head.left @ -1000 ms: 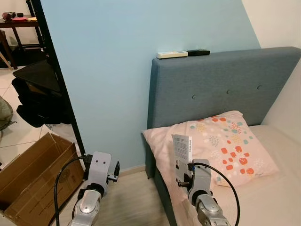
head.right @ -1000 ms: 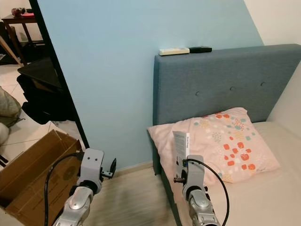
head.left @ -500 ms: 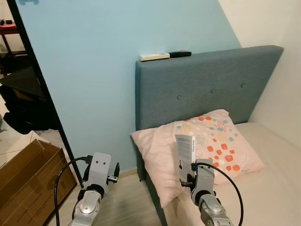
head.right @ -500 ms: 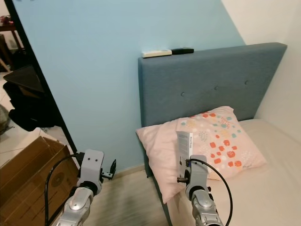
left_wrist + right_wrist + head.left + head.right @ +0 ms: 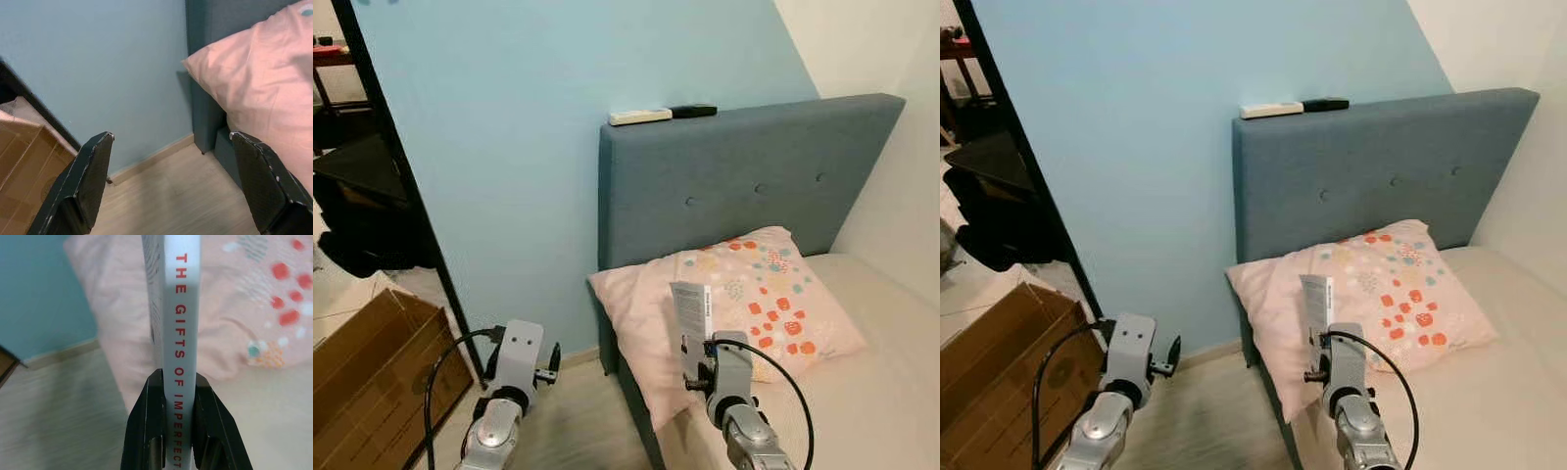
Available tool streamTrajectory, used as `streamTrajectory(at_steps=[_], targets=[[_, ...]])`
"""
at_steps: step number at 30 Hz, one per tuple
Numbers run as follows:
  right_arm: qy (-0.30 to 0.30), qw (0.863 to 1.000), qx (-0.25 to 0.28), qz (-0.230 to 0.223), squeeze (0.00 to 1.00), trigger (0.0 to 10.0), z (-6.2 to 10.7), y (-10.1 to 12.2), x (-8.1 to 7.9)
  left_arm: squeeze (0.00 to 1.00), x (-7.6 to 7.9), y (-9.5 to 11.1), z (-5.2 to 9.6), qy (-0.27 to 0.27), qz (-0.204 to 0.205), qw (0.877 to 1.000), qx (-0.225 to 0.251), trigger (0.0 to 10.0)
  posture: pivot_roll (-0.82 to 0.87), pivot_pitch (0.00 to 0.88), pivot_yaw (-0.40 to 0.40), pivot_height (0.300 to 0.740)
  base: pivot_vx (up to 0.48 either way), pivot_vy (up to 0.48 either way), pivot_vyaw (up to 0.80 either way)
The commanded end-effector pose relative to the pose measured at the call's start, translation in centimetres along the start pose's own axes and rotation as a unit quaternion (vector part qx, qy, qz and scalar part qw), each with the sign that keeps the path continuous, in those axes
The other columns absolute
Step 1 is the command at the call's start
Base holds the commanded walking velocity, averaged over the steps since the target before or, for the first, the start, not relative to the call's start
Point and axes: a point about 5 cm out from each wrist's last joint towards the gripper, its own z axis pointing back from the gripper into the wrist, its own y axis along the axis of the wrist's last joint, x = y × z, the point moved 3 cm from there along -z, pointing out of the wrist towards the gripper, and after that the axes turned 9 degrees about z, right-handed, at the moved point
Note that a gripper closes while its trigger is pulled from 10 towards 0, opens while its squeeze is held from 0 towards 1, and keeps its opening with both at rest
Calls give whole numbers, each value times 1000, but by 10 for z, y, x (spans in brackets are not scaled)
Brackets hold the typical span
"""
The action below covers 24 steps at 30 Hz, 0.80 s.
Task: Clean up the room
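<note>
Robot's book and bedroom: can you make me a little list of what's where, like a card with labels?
right gripper: shut on a white book, held upright, spine with red letters facing the wrist camera
left gripper: open, holding nothing, over the wood floor
pillow: pink with coloured spots, lying on the bed against the headboard
headboard: blue-grey fabric
on top of headboard: white remote and black remote, side by side
cardboard box: open, on the robot's left
</note>
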Motion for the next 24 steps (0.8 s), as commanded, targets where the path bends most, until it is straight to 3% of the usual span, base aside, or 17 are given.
streamTrajectory(at_steps=[1, 24], targets=[[-13, 1000, -4, 0, 0, 10000, 0, -1, 8, 0, 2, -2, 0, -5, -5, 1000, -7, 10000, -2, 33, -33, 740, 0, 0, -800], [-16, 1000, -6, 4, 0, 10000, 0, -2, 12, 0, 4, 1, -1, -4, -3, 1000, 3, 10000, -8, 41, -33, 740, 0, 0, -800]])
